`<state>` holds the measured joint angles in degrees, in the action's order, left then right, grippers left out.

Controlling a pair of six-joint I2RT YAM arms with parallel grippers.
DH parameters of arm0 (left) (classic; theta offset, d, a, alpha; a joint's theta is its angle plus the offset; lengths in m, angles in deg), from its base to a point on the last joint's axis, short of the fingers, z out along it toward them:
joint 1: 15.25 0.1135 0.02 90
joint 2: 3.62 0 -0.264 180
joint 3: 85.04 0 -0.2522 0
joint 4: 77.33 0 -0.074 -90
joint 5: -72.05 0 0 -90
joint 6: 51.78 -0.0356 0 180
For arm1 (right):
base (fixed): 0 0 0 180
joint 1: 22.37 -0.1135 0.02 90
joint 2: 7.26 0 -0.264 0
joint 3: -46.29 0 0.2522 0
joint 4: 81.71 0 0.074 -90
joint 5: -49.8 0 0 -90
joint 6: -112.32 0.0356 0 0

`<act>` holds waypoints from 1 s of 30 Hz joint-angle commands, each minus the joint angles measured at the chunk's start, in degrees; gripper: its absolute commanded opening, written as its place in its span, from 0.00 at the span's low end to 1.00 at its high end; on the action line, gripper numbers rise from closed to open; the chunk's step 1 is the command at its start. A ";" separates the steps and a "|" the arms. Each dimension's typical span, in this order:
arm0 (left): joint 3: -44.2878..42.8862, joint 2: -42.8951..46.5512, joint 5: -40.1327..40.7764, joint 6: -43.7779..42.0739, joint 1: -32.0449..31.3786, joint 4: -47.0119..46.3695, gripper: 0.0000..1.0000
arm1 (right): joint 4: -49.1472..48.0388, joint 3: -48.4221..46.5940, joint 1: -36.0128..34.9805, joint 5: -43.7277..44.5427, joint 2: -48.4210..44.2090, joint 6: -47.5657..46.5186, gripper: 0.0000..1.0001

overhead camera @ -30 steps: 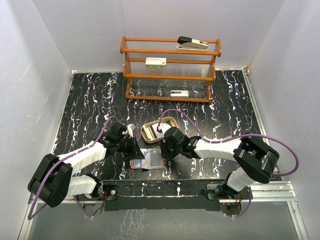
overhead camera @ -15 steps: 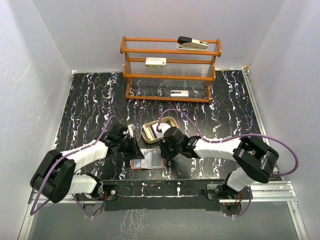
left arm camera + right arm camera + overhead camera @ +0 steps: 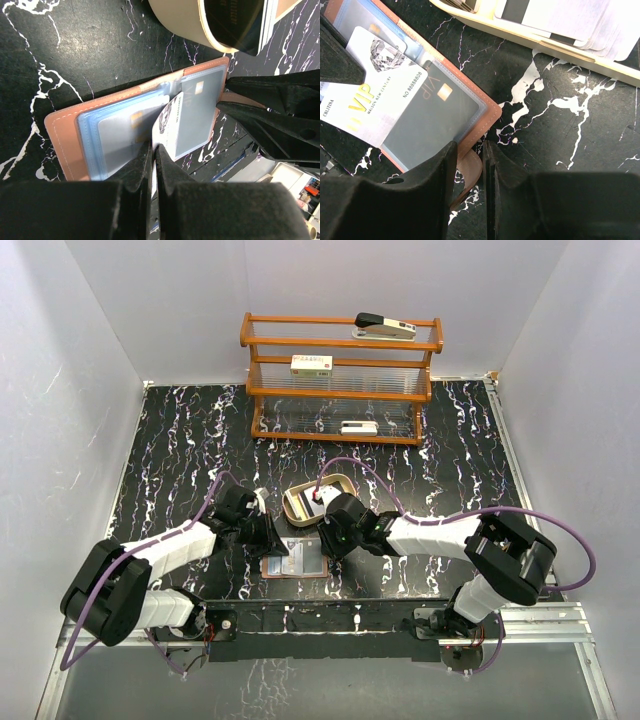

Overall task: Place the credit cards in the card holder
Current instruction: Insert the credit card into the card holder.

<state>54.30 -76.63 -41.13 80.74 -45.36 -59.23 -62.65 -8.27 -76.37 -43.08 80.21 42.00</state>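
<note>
Plainly, the left pincer [image 3: 154,150] was pinched shut on the near edge of a white card [image 3: 169,122]. The card slanted away from it over the open wallet [image 3: 62,135], which lay flat just ahead on the tabletop [image 3: 75,50]. Past the card's far corner a grey card [image 3: 197,115] sat in a clear pocket. Opposite, the right pincer [image 3: 470,150] straddled the wallet's brown edge with its jaws part open. Beyond the right pincer, apart from the wallet, a tray [image 3: 560,51] held more cards [image 3: 570,17].
</note>
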 commanded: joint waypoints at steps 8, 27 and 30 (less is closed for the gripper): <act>2.22 -2.23 2.60 1.15 0.26 -3.28 0.00 | -1.26 -1.72 -0.18 1.63 0.53 0.75 0.26; 6.28 1.24 5.93 3.15 0.21 -6.66 0.00 | -2.75 -2.01 -0.23 1.28 1.57 5.91 0.25; 6.55 1.42 5.30 3.51 0.25 -7.29 0.00 | -2.47 -2.08 -0.23 1.60 1.35 6.86 0.25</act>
<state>58.83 -75.37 -40.37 84.81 -45.32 -68.08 -63.76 -8.93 -76.37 -42.23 81.30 47.03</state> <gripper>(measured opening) 0.009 0.255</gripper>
